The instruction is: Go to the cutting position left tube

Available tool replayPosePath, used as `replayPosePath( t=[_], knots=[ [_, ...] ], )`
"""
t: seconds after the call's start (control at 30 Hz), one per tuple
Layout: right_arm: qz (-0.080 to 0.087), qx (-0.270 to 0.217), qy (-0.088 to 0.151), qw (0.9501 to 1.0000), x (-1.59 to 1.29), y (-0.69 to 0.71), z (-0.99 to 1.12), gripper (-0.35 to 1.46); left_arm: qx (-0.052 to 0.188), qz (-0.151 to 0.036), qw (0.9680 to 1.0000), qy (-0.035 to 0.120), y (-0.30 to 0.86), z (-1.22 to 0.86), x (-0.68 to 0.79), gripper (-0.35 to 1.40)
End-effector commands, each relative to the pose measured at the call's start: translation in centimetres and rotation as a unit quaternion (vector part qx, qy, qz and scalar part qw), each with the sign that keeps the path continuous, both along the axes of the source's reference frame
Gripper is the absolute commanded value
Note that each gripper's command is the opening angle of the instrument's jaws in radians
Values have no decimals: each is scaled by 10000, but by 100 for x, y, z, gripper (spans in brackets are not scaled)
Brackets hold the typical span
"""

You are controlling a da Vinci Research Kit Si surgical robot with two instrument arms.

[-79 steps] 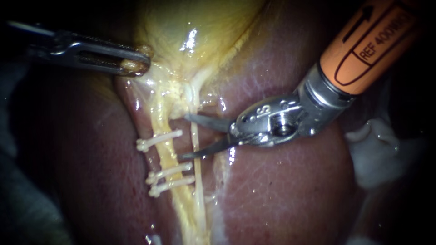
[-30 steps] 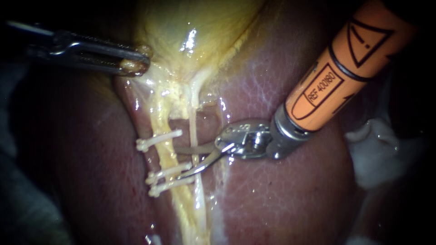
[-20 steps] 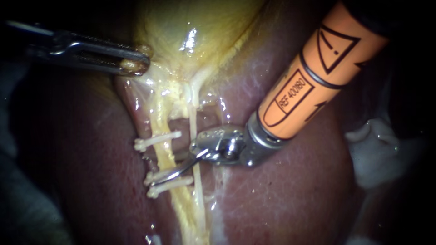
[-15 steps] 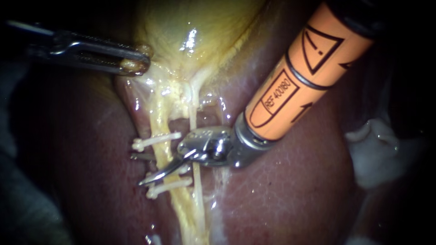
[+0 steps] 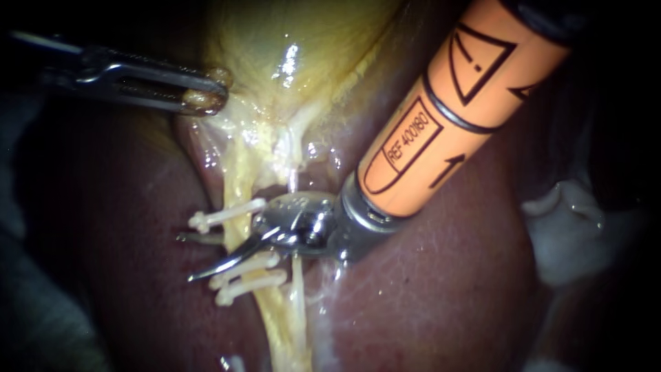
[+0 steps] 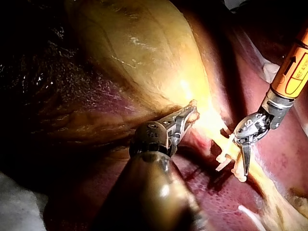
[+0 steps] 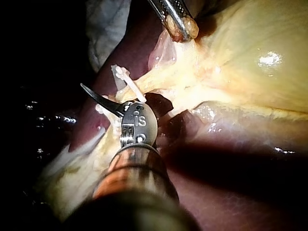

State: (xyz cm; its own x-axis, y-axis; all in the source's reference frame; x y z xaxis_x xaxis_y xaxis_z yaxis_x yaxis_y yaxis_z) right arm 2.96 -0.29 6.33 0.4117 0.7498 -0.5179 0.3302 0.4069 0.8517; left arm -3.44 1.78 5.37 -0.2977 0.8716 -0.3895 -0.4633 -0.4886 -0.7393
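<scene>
Between the upper clip [image 5: 224,215] and two lower clips [image 5: 251,280], at six o'clock of the gallbladder [image 5: 289,41], the right instrument [image 5: 187,257] is straddling the left tube [image 5: 237,176], likely soft and slippery, with parted blades, while the left instrument [image 5: 205,98] is clenching gallbladder tissue in its jaws.

I see strong light in the middle — wet spots on the gallbladder [image 5: 296,48] shine white. The edges are dark, and part of the liver [image 5: 441,289] lies in shadow.
</scene>
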Motion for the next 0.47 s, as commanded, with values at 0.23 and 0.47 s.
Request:
replayPosePath(
  t=[0.23, 0.47],
  knots=[
    [20, 57, 61, 10000, 1, 1, -16, 144, 2, 0, 10000, 0, 0, 0, 0, -35],
    [79, 43, 43, 10000, 1, 0, -13, 142, 3, 1, 10000, 0, 0, 0, 0, -35]
  ],
)
